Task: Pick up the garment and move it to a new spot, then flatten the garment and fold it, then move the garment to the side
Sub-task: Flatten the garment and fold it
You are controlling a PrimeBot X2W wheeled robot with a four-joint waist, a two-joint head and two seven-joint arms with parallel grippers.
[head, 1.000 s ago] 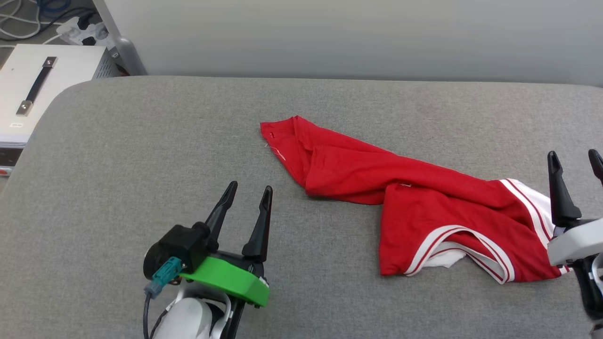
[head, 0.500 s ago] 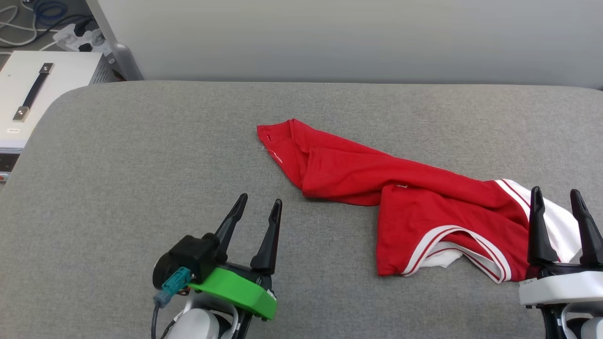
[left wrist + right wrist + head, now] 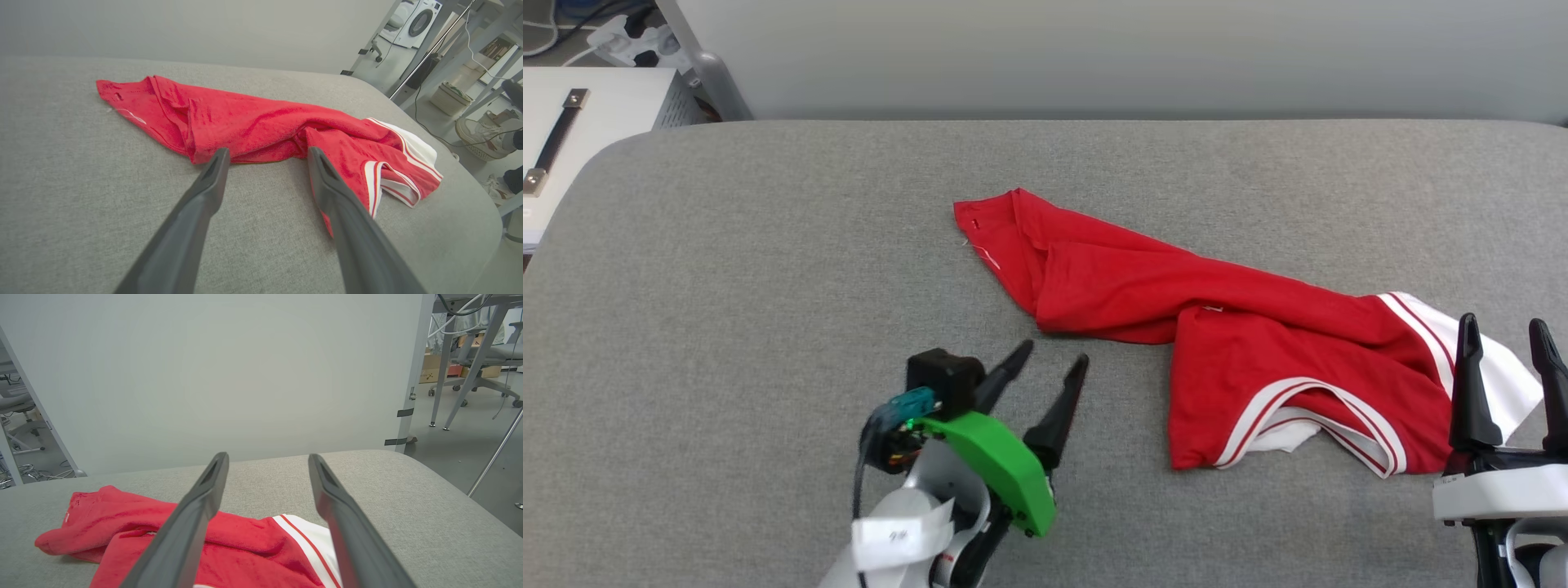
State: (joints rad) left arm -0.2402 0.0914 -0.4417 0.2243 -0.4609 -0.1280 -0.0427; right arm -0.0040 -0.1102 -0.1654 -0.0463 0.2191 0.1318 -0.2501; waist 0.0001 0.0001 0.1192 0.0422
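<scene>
Change: the left gripper (image 3: 1054, 356) has swung toward the garment (image 3: 1217, 327), its tips now just short of the near red edge; the right gripper (image 3: 1505, 332) has come in over the white sleeve (image 3: 1499, 367).
Garment: crumpled in a long diagonal heap on the grey padded surface (image 3: 768, 286), right of centre, sleeve end close to the right edge.
Fingers: both pairs spread wide, holding nothing.
Step in hand: reaching for the pick-up.
Doing it well: lower each pair astride a raised fold, pinch single ridges well apart, lift together.
</scene>
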